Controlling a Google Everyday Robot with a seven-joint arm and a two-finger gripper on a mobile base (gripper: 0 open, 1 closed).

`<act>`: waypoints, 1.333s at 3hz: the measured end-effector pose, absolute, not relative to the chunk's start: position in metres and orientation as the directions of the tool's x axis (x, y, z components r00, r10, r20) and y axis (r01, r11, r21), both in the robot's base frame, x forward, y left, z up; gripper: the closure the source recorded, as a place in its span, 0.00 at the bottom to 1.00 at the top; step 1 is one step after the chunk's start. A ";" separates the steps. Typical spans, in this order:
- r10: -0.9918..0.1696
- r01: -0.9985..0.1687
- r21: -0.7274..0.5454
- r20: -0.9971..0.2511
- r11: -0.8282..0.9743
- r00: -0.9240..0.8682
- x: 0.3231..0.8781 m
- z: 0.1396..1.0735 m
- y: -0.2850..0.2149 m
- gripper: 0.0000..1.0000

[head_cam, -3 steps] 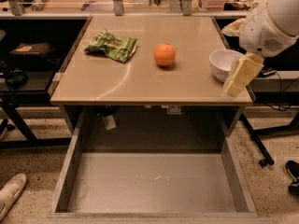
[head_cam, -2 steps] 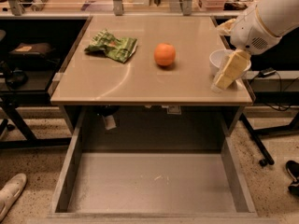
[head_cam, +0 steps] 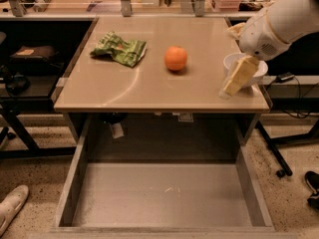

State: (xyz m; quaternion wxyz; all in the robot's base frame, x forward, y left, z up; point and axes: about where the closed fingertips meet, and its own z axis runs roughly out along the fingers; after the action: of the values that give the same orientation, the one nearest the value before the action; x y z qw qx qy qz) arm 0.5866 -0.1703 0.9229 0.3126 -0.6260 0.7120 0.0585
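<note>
gripper (head_cam: 238,77) hanging tilted across bowl (head_cam: 261,71) near rim, its grip not showing | bowl sitting at table (head_cam: 149,91) right edge | orange (head_cam: 176,58), bag (head_cam: 119,49) lying well apart | drawer (head_cam: 164,198) standing pulled out below

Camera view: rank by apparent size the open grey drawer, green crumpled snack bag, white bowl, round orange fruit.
1. open grey drawer, also nearest the camera.
2-3. green crumpled snack bag and white bowl: look alike; the gripper at the table's right edge hides part of the bowl, so unranked.
4. round orange fruit.
</note>
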 end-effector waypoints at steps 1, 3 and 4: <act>-0.781 -0.916 -0.329 -0.624 0.231 0.027 0.622 0.912 -0.148 0.00; -0.545 -0.923 -0.213 -0.838 0.320 0.004 0.685 0.897 -0.109 0.00; -0.480 -0.922 -0.138 -0.875 0.361 -0.058 0.703 0.888 -0.098 0.00</act>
State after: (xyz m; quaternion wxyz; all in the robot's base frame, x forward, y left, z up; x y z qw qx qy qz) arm 0.7029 -0.0976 0.8880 0.4582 -0.5112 0.6860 0.2412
